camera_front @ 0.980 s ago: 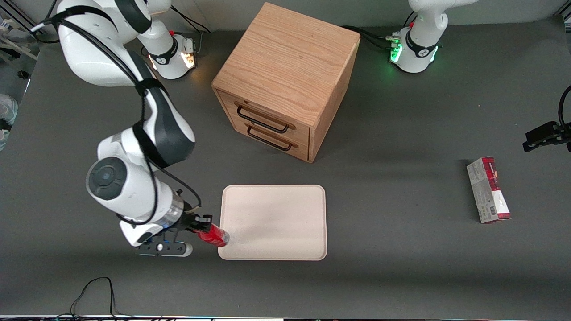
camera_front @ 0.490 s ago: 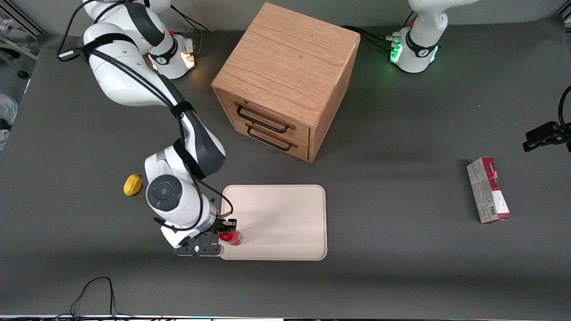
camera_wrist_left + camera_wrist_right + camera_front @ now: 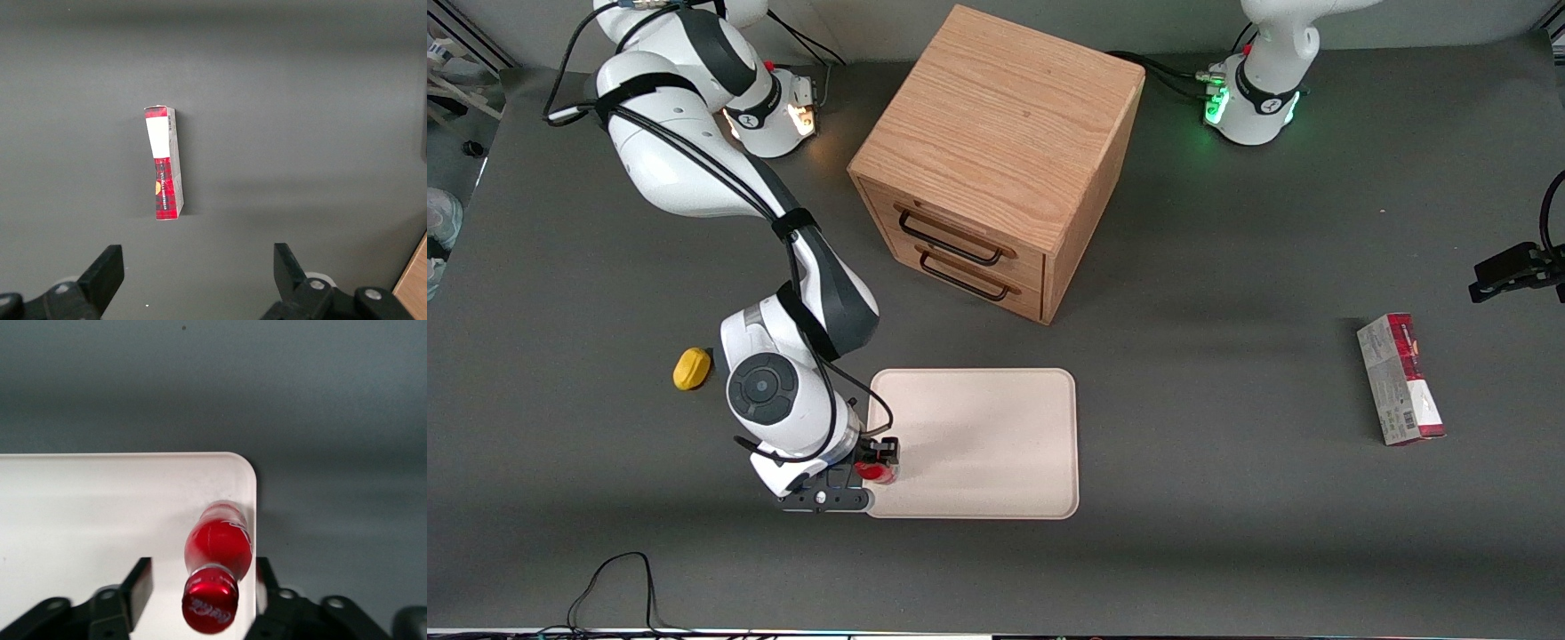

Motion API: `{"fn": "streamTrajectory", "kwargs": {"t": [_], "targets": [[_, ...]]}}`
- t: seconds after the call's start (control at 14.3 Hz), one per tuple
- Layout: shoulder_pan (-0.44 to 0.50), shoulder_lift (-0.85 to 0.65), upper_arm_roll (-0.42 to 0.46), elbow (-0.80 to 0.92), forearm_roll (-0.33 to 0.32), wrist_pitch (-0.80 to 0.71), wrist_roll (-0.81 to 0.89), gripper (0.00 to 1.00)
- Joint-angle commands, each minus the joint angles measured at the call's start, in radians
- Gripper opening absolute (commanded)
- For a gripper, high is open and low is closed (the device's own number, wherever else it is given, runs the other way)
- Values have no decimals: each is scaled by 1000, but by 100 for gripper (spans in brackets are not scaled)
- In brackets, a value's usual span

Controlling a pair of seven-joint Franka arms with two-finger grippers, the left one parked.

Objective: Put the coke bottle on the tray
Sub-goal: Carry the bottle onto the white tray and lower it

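With the coke bottle (image 3: 218,550) upright on the tray (image 3: 996,444) near its corner, my fingers (image 3: 200,583) stand open around it; only withdrawing is left, I judge.

Working arm (image 3: 694,169): glossy white rounded shells, dark grey bands at the joints, black cables looped along the outside and strapped on with black bands. Large joint cap is a grey disc with a small pale dot at centre. Base (image 3: 769,102) near the desk's corner is a white cylinder with a black ring, a small red button and a warm orange light. Gripper (image 3: 876,464), above the tray's corner: black body, a flat grey mounting plate beneath with small pale screws and a round white spot; fingers (image 3: 137,587) matt black, flat, with round silver screw heads behind them.
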Motion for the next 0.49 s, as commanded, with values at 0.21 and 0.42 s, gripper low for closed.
{"fn": "streamTrajectory", "kwargs": {"t": [0.21, 0.42], "targets": [[-4, -101, -1, -33, -25, -15, 5, 100], [-6, -290, -60, -199, -8, -105, -96, 100]]}}
